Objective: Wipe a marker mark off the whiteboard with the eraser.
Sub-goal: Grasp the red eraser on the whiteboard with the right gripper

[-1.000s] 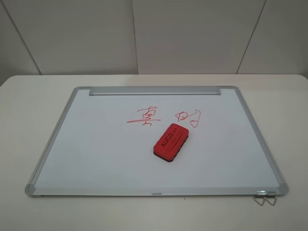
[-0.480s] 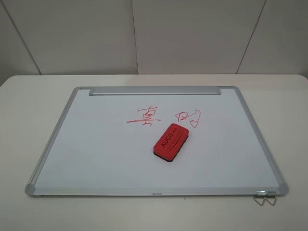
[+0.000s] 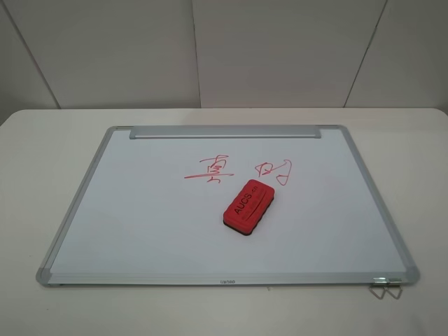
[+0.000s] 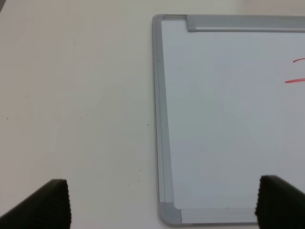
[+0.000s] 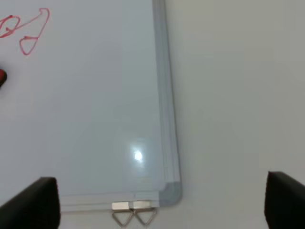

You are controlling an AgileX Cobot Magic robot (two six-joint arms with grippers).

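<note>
The whiteboard (image 3: 140,210) lies flat on the table, silver strip along its far edge. The red marker mark (image 3: 210,169) sits near the board's middle. The red eraser (image 3: 248,203) rests on the board just in front of and to the right of the mark, lettering up. Neither gripper shows in the exterior high view. In the left wrist view my left gripper (image 4: 162,210) hovers open over the board's near left corner (image 4: 169,212), and only the mark's stroke ends (image 4: 295,81) show. My right gripper (image 5: 157,205) is open above the near right corner, with a sliver of the eraser (image 5: 2,76) at the picture's edge.
A second red scribble of triangles and a loop (image 3: 274,170) is right of the mark, also in the right wrist view (image 5: 26,33). Two metal binder clips (image 3: 385,285) hang on the board's near right edge. The pale table (image 3: 42,161) surrounds the board.
</note>
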